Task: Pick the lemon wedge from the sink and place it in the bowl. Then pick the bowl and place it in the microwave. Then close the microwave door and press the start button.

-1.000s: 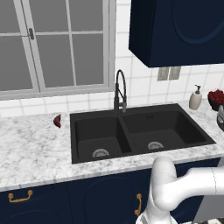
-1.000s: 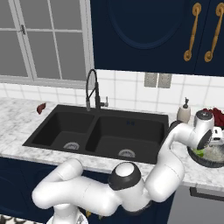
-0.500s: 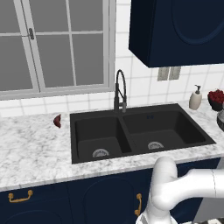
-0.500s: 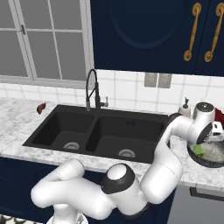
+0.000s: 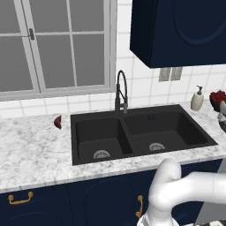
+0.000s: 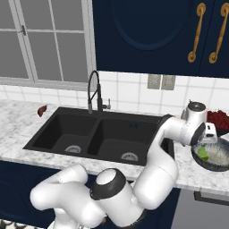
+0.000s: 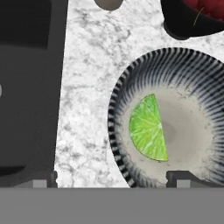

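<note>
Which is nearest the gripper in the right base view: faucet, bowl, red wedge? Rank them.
1. Bowl, just under the gripper, right of the sink.
2. Faucet, behind the sink's middle.
3. Red wedge, on the counter far left.

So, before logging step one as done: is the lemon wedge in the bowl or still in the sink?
In the bowl: the lemon wedge lies on its pale inside, on the counter beside the sink.

dark fruit bowl [image 7: 192, 19] crowds the ribbed bowl's [image 7: 127, 94] far rim.
</note>
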